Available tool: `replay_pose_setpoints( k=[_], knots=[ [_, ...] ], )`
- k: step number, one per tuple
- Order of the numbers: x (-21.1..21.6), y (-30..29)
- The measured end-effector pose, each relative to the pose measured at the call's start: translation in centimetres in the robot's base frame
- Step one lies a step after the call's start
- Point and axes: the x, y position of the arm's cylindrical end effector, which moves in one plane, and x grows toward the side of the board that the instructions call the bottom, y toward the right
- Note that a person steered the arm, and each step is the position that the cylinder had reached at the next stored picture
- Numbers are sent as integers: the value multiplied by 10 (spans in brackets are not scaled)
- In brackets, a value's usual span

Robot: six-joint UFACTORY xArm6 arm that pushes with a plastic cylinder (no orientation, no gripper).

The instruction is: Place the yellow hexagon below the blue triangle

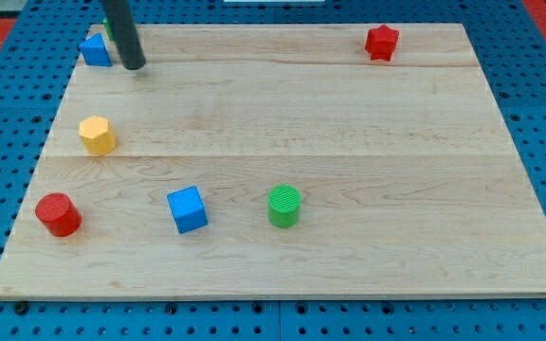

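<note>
Pale wooden desk on blue pegboard. My tip (135, 65), a bare rod holding nothing, is moving just beside the blue triangle (94, 49) at the top-left corner; yellow hexagon (97, 134) already sits below it, near the left edge.

Single camera, no second view to overlap with. It sits high at the near long edge of the worktop (349, 114), tilted down and looking across it, so the far edge reads shorter than the near one. Medium range: whole board fits, blue pegboard (538, 104) visible on all sides. Rod enters from the view's top left, my tip (135, 66) in frame.
</note>
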Motion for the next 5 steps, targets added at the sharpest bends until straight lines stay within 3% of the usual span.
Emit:
replay_pose_setpoints(
  k=[1, 2, 3, 5],
  knots=[
    [70, 59],
    [142, 52],
    [155, 39],
    [143, -57]
  ],
)
